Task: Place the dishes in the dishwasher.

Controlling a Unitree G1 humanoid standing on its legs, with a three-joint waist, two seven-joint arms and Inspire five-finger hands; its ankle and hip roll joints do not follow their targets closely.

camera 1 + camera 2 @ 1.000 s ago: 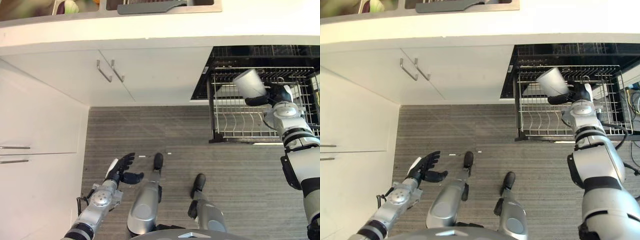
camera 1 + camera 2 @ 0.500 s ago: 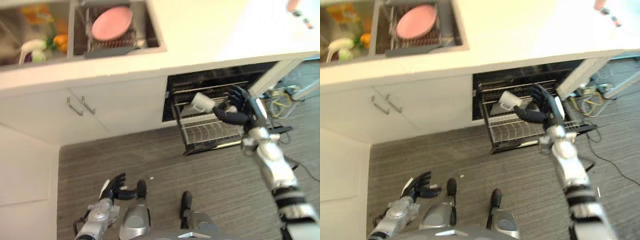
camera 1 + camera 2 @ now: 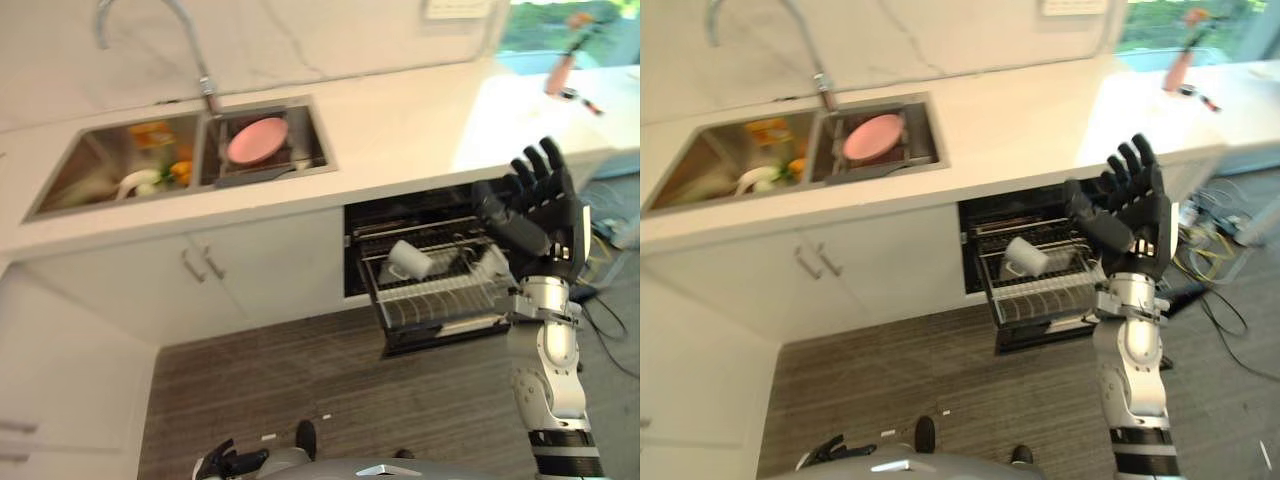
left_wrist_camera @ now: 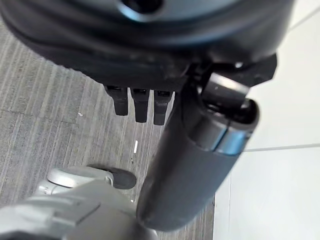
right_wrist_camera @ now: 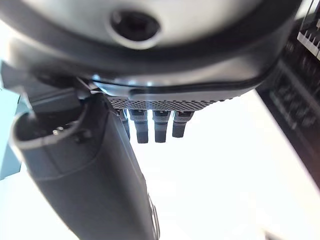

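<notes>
Lying in rack [image 3: 440, 300], white cup [image 3: 410, 260], no legible print

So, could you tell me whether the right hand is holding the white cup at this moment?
No, the right hand is raised with straight fingers and holds nothing, while the white cup lies in the dishwasher rack.

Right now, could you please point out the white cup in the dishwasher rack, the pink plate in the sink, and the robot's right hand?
white cup [image 3: 409, 260]: left eye view, on its side wall.
pink plate [image 3: 256, 141]: left eye view, on its face.
right hand [image 3: 545, 206]: left eye view, on the palm.
</notes>
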